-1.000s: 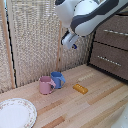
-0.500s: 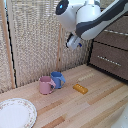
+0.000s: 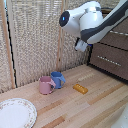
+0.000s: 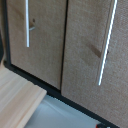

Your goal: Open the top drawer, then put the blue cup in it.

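Blue, pink and pale wood under a white arm

The blue cup (image 3: 58,79) sits beside a pink mug (image 3: 46,85); an orange-yellow block (image 3: 80,89) lies on the light, striped wooden table (image 3: 95,107); the plate (image 3: 15,112) is white with a faint patterned rim; the drawer fronts (image 3: 111,59) are dark brown with silver handles; the arm (image 3: 92,22) is white with dark grey parts; the woven panels (image 4: 85,55) are beige.
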### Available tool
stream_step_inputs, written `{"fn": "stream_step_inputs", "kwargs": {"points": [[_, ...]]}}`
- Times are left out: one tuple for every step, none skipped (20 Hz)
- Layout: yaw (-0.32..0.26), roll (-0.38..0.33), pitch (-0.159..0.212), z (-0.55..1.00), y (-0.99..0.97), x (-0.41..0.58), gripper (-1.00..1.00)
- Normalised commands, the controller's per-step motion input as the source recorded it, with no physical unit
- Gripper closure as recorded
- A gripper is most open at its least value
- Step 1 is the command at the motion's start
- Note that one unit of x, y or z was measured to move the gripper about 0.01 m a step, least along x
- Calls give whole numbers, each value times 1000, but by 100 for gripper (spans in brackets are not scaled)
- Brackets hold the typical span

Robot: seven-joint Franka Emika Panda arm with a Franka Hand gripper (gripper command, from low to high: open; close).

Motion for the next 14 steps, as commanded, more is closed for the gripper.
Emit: {"fn": "stream_step_inputs", "kwargs": {"points": [[-1, -215, -7, 171, -769, 9, -100], [0, -205, -16, 163, -786, 0, -100], [0, -208, -35, 209, -763, 0, -100], [0, -213, -47, 214, -737, 0, -100], [0, -219, -47, 237, -717, 0, -100], [0, -217, -47, 234, -717, 0, -100], [0, -223, -45, 237, -697, 0, -100], [0, -224, -39, 240, -689, -3, -100], [0, -229, -27, 231, -666, -17, -100], [0, -230, -20, 229, -663, -23, -100], [0, -229, -22, 260, -637, -49, -100], [0, -223, -28, 254, -597, -66, -100], [31, -172, -38, 249, -620, -131, -100], [54, -167, -27, 203, -549, -97, -100]]}}
